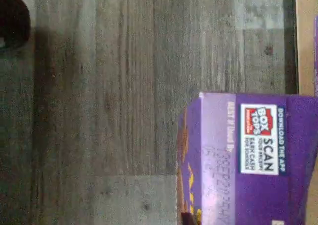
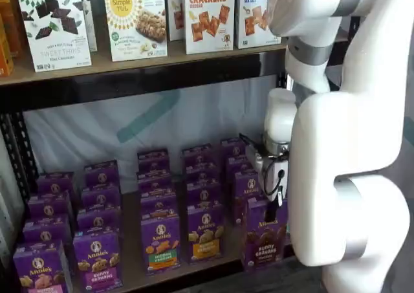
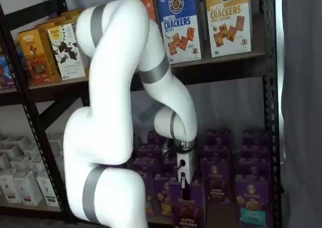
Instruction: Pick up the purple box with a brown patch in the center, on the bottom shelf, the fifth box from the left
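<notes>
Now hand clamps upright cardboard purple box.

Cracker boxes and a Simple Mills box stand on the upper shelf; white boxes sit low, beside the rack.
</notes>
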You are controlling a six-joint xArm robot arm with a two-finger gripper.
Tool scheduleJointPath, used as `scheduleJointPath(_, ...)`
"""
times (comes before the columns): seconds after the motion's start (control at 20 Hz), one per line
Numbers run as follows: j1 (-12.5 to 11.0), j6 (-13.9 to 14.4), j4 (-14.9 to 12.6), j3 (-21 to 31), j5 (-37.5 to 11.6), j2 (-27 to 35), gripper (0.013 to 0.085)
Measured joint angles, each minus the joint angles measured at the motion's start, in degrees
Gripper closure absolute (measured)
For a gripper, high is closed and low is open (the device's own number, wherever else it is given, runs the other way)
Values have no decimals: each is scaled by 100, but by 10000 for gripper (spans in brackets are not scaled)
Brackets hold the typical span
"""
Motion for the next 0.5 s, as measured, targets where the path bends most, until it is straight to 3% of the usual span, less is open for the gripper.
scheduleJointPath(0.2, -16, -146, 159, 319, 208, -505, 690)
scheduleJointPath(0.5, -126, -427, 425, 724, 956, -1503, 690)
